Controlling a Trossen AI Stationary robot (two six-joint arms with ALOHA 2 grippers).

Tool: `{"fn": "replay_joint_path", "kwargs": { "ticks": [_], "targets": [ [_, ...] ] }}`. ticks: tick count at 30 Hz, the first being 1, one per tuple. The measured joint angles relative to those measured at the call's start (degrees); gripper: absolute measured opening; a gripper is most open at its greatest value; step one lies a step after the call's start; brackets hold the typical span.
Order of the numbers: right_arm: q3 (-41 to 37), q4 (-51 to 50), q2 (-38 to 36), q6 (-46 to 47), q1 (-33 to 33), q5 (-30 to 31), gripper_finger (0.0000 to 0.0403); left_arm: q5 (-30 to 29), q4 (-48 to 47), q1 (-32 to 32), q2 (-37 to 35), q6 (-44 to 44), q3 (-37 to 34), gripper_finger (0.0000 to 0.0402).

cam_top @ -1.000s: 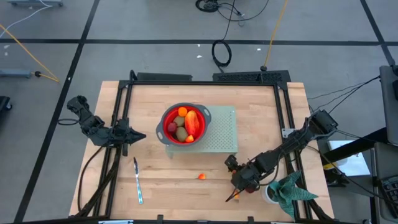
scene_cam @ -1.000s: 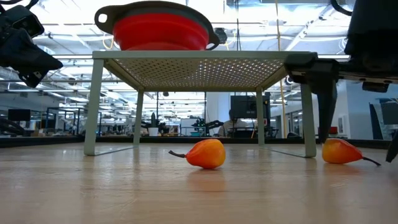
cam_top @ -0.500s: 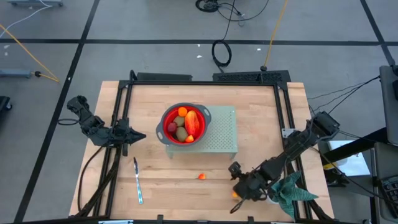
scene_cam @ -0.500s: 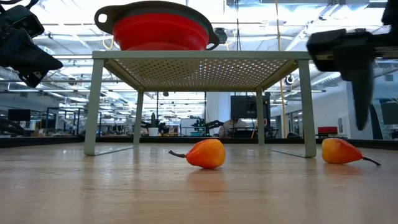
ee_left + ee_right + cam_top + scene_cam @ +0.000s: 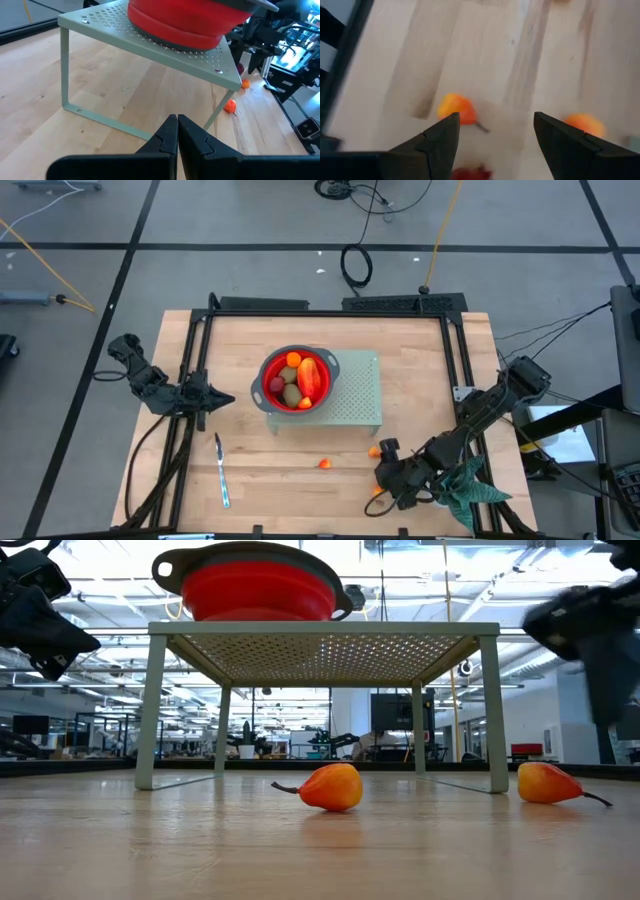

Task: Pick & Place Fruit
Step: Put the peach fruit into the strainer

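fruit in red bowl, orange pieces loose on table

Right gripper spread wide, seemingly low; left gripper closed, waiting.

Bright even overhead light; right wrist view v. blurred w/ motion.

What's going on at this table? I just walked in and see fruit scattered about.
A two-armed robot is gathering toy fruit into the red bowl on the green rack. The right tool, open and empty, hovers near the table's front right over small orange fruits lying loose on the wood. The left tool waits shut at the left edge.
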Motion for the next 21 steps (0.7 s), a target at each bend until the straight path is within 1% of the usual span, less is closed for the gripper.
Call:
{"fn": "replay_joint_path", "kwargs": {
  "ticks": [5, 13, 16, 21],
  "targets": [
    [0.0, -1.9, 0.0, 9.3, 0.0, -5.2, 0.0247, 0.1, 0.0, 0.0, 0.0, 0.1, 0.0, 0.001],
    [0.0, -3.0, 0.0, 18.3, 0.0, -5.2, 0.0247, 0.2, 0.0, 0.0, 0.0, 1.0, 0.0, 0.001],
    [0.0, -3.8, 0.0, 21.5, 0.0, -5.2, 0.0247, 1.3, 0.0, 0.0, 0.0, 1.0, 0.0, 0.001],
    [0.0, -5.0, 0.0, 25.5, 0.0, -4.6, 0.0245, 1.7, 0.0, 0.0, 0.0, 1.1, 0.0, 0.001]
  ]
}}
